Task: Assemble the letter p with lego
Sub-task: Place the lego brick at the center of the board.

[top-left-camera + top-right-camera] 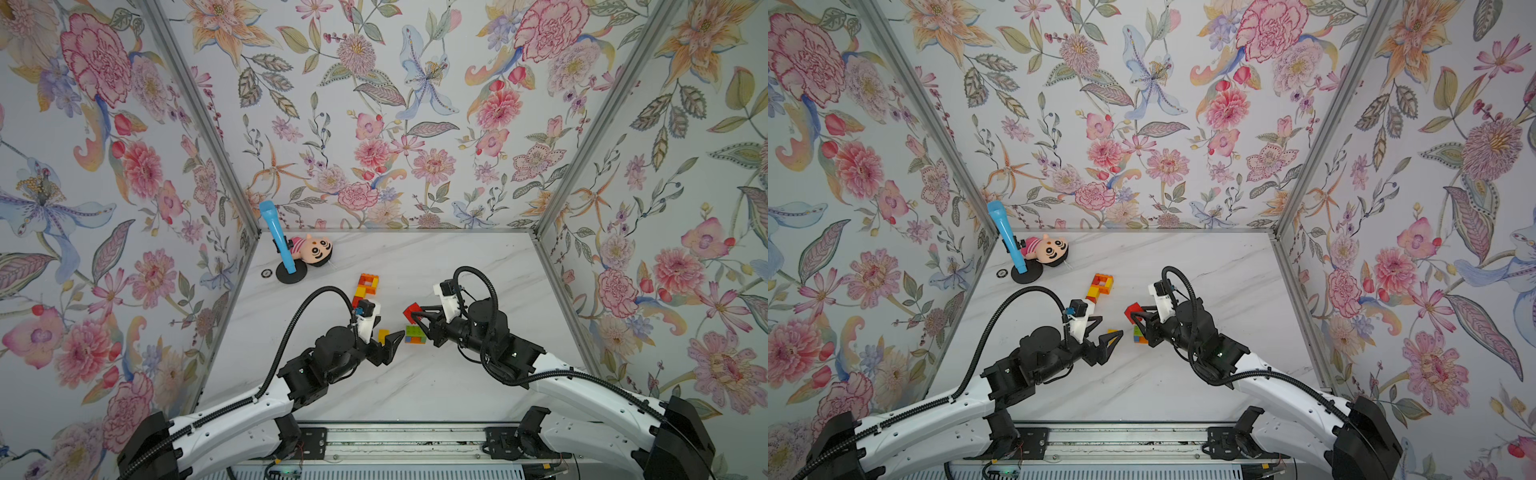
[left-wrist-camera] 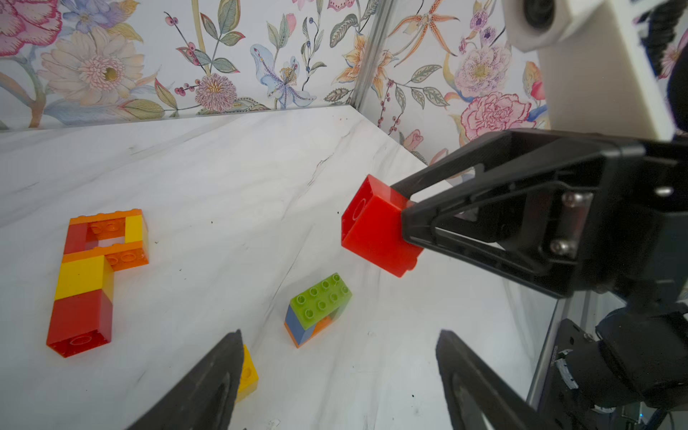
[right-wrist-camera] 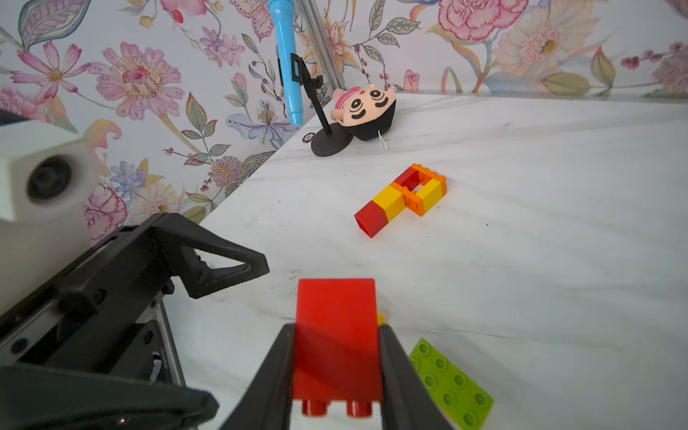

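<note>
A P-shaped lego piece of red, yellow and orange bricks lies flat on the marble table, seen also in the wrist views. My right gripper is shut on a red brick, held in the air with its studs toward the wrist. My left gripper stands open and holds nothing. It faces the red brick from a short distance. A small yellow brick lies by one of its fingers. A green-topped stack of blue and orange bricks sits below the right gripper.
A plush doll and a blue toy microphone on a black stand occupy the far left corner, with a small ring beside them. Floral walls close the table on three sides.
</note>
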`<act>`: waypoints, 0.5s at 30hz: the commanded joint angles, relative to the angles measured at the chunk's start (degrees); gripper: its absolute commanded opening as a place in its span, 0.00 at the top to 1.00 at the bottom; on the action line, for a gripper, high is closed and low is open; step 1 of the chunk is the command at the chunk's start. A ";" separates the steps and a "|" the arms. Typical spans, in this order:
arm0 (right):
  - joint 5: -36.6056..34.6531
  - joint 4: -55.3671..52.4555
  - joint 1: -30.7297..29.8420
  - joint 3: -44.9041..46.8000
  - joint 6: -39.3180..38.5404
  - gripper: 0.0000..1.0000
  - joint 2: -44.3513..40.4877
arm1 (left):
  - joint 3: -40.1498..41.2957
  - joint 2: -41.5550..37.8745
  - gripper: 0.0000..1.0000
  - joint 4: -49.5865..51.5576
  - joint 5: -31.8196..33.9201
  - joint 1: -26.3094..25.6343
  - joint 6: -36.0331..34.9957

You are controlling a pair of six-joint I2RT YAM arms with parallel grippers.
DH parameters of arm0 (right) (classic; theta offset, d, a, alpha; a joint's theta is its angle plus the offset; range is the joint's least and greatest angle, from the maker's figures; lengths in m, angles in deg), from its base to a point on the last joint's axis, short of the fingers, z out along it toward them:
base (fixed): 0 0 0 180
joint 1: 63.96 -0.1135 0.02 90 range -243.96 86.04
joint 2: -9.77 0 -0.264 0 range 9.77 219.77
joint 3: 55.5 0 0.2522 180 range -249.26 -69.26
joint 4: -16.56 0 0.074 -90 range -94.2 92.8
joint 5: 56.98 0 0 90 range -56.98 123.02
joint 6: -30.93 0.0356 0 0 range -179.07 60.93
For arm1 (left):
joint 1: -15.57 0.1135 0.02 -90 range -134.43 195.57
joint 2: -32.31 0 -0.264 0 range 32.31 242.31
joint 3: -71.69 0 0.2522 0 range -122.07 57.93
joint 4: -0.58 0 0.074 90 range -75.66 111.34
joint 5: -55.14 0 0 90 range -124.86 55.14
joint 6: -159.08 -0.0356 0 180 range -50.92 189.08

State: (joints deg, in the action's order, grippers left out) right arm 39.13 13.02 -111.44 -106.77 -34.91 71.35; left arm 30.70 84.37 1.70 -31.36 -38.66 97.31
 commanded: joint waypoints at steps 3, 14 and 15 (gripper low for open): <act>-0.93 -3.36 0.19 -1.69 12.30 0.87 2.18 | 4.40 -0.97 0.17 -4.59 12.33 -2.75 -5.98; 1.30 1.30 -1.21 -1.80 33.20 0.87 5.28 | 12.37 10.88 0.20 -39.62 31.73 -17.63 -28.55; 1.57 1.82 -1.35 -1.64 34.90 0.87 5.44 | 12.33 12.50 0.20 -42.11 31.93 -17.75 -30.53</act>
State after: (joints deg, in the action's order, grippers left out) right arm 39.76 12.10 -112.38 -107.56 -8.83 76.21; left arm 42.35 94.07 -26.08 -6.35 -55.54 76.59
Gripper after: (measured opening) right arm 0.340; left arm 0.804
